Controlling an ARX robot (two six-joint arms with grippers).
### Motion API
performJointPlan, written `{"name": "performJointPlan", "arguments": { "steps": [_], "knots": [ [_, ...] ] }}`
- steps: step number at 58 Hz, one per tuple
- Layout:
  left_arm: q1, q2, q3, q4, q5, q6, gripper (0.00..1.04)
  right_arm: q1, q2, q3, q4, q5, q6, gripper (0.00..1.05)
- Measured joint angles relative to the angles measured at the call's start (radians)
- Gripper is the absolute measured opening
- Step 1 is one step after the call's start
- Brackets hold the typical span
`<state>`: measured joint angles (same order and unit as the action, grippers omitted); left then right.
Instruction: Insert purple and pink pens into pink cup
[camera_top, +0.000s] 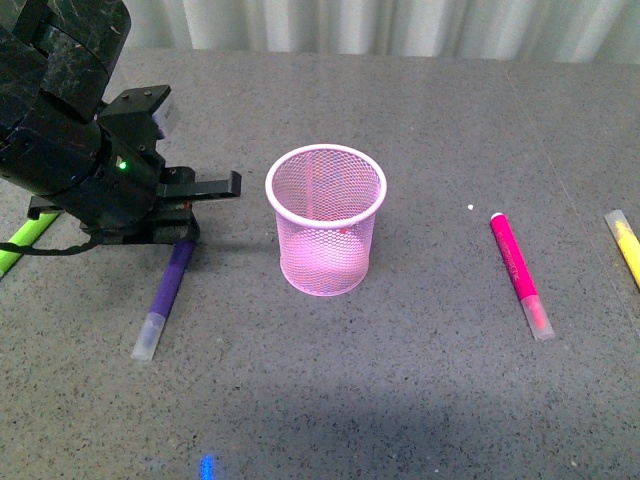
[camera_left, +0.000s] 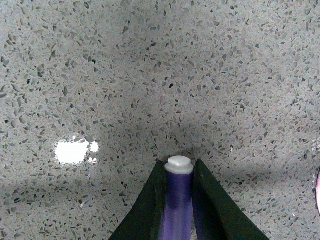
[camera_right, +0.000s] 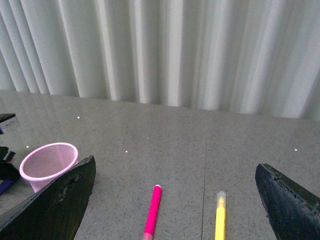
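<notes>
The pink cup (camera_top: 325, 218) stands upright mid-table, empty as far as its mesh shows; it also appears in the right wrist view (camera_right: 49, 162). Left of it the purple pen (camera_top: 165, 298) lies on the table, clear cap toward me. My left gripper (camera_top: 170, 235) is shut on its upper end; in the left wrist view the two black fingers squeeze the purple pen (camera_left: 178, 197), its white end poking out. The pink pen (camera_top: 520, 274) lies on the right of the table. My right gripper (camera_right: 172, 197) is open and level, back from the pink pen (camera_right: 152, 210), holding nothing.
A yellow marker (camera_top: 625, 243) lies at the right edge, beside the pink pen (camera_right: 220, 220). A lime green marker (camera_top: 22, 243) pokes out under the left arm at the left edge. White curtains close off the far side of the table.
</notes>
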<state>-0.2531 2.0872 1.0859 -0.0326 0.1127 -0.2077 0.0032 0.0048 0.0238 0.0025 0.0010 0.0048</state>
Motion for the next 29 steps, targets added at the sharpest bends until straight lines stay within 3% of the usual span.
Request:
{"name": "performJointPlan", "arguments": {
  "steps": [29],
  "knots": [
    [0.082,-0.193,-0.159,0.039,-0.016,0.023,0.08,0.0,0.0,0.0,0.0,0.0,0.0,0.97]
  ]
}}
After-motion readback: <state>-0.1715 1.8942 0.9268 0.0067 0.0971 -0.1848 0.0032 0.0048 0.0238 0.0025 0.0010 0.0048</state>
